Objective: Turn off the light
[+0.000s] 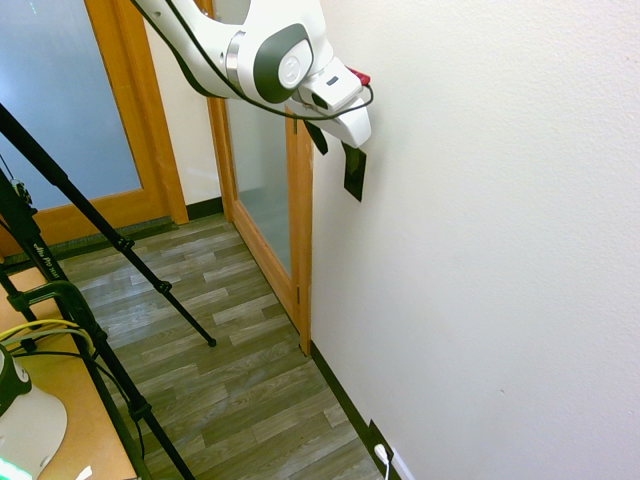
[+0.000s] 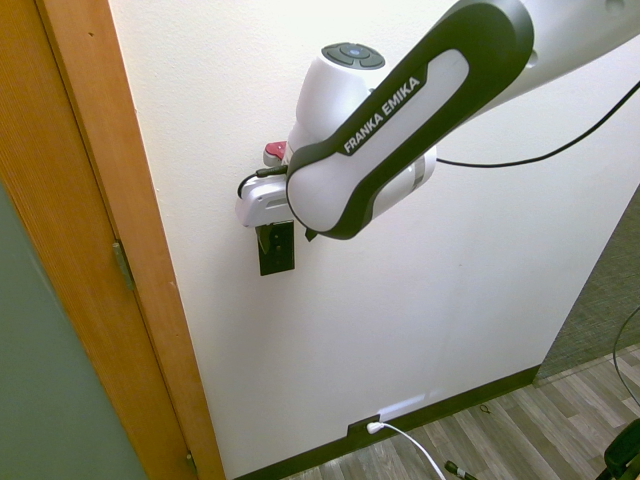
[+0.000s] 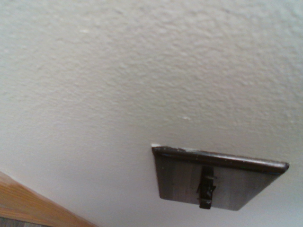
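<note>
Switch plate point(image 1: 354, 172) on wall point(image 1: 480, 250), just beside door frame point(image 1: 300, 220). Gripper point(image 1: 335, 140) just above plate. Outlet point(image 2: 362, 427) at baseboard, well below.

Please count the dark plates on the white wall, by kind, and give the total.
Flat dark upright rectangular switch plate beside the wooden door frame: 1
Dark plate near the floor with a white plug: 1
Total: 2

switch point(image 3: 215, 179): small dark brown-black upright plate, flat on the white wall point(image 1: 480, 200)
toggle point(image 3: 206, 187): small, dark, at plate's centre
place: just beside the wooden door frame point(image 1: 300, 200)
</note>
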### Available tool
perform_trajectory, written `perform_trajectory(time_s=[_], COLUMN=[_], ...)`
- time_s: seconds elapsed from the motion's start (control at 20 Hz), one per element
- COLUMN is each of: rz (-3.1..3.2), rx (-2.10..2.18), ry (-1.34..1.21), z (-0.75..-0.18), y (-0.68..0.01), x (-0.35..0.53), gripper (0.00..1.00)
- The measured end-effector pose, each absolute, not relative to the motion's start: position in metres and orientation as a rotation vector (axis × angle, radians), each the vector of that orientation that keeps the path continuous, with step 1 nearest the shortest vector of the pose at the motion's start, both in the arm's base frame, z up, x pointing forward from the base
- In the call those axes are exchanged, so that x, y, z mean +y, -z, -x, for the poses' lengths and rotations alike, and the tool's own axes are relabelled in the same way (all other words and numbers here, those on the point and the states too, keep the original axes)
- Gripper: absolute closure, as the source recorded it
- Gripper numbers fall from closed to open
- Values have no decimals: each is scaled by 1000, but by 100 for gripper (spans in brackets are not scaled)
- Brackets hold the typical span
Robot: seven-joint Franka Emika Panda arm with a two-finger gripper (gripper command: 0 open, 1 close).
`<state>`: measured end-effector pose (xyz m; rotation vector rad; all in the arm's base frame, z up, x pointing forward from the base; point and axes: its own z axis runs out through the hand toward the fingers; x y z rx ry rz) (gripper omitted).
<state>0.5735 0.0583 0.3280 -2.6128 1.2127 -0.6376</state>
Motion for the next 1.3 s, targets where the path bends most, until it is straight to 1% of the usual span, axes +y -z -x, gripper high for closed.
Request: perform_trajectory(time_s=[0.4, 0.7, 1.3], rz=[2570, 2564, 2517], rx=[1235, 1237, 1305], ry=[733, 733, 742], z=[-589, -590, -592], y=[-322, -321, -320], x=[65, 73, 59], gripper=[100, 100, 100])
